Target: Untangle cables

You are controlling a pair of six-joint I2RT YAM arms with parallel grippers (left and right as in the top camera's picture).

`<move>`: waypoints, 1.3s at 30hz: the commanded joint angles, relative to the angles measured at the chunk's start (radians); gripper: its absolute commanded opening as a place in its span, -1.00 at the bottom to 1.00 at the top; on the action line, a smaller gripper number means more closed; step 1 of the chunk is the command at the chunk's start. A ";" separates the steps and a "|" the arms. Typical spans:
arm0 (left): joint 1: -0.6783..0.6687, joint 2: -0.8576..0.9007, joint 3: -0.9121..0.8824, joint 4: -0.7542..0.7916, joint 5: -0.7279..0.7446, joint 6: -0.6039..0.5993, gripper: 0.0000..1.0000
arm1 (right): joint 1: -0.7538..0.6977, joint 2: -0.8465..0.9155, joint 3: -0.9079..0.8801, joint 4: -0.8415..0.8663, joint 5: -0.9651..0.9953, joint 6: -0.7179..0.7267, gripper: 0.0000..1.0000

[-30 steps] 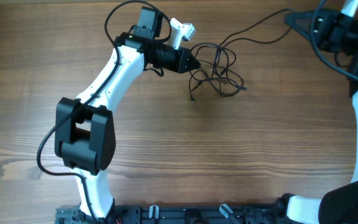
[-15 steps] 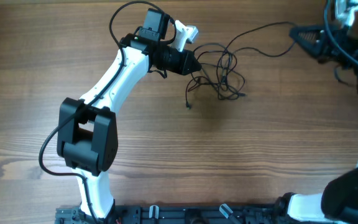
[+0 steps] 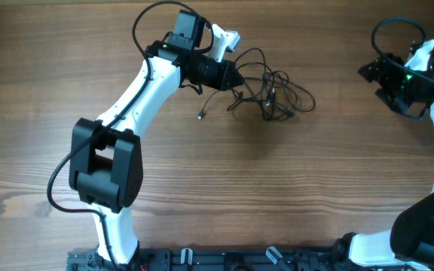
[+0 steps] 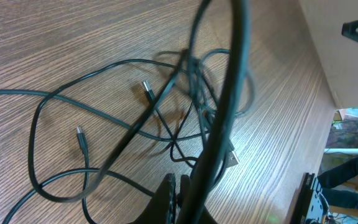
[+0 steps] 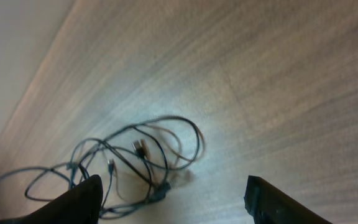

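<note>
At the near edge of the counter [image 3: 277, 188] sit the two arm bases. From the left one, the left arm [image 3: 138, 90] stretches away toward the far side. Its gripper [image 3: 237, 76] is closed on one cord of the cables [image 3: 273, 94]. In the left wrist view that cord rises from between the pinched fingers [image 4: 169, 193] and runs up close past the lens, thick and blurred.

Just beyond the gripper the cables lie on the wood as a loose tangle of thin dark loops crossing over each other. Two silver-tipped plugs show there, one [image 4: 146, 88] near the knot and another [image 4: 79, 135] lying inside a wide loop. From overhead, one free end [image 3: 201, 115] trails out on the near side of the left gripper, and a longer loop bulges away from it on the other side.

The right gripper [image 5: 173, 190] is well apart from the tangle, off to the right and raised above the counter. Its fingers [image 5: 73, 202] stand wide open with nothing between them, and the bundle lies on the wood ahead of them.
</note>
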 commanded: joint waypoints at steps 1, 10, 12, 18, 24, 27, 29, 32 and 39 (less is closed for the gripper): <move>-0.003 0.009 0.002 0.003 -0.002 0.002 -0.92 | 0.053 0.013 0.005 -0.056 0.013 -0.001 0.67; 0.006 0.009 0.002 0.004 0.315 0.184 -0.92 | 0.248 0.124 0.005 0.008 -0.026 0.325 0.39; 0.018 0.009 0.002 0.006 0.414 0.230 -0.92 | 0.250 0.150 0.005 0.046 -0.088 0.428 0.34; 0.027 0.009 0.002 0.016 0.451 0.245 -0.92 | 0.256 0.240 0.005 0.181 -0.224 0.633 0.38; 0.004 0.009 0.002 0.023 0.407 0.265 -0.92 | 0.333 0.346 0.005 0.281 -0.288 0.787 0.37; -0.007 0.009 0.002 0.018 0.379 0.264 -0.92 | 0.379 0.391 0.005 0.365 -0.296 0.859 0.36; -0.014 0.009 0.002 0.017 0.379 0.264 -0.92 | 0.407 0.419 0.005 0.427 -0.295 0.906 0.35; -0.015 0.009 0.002 0.017 0.379 0.264 -0.92 | 0.424 0.443 0.005 0.497 -0.292 0.945 0.16; -0.015 0.009 0.002 -0.005 0.277 0.261 -0.92 | 0.405 0.448 0.005 0.516 -0.251 0.720 -0.92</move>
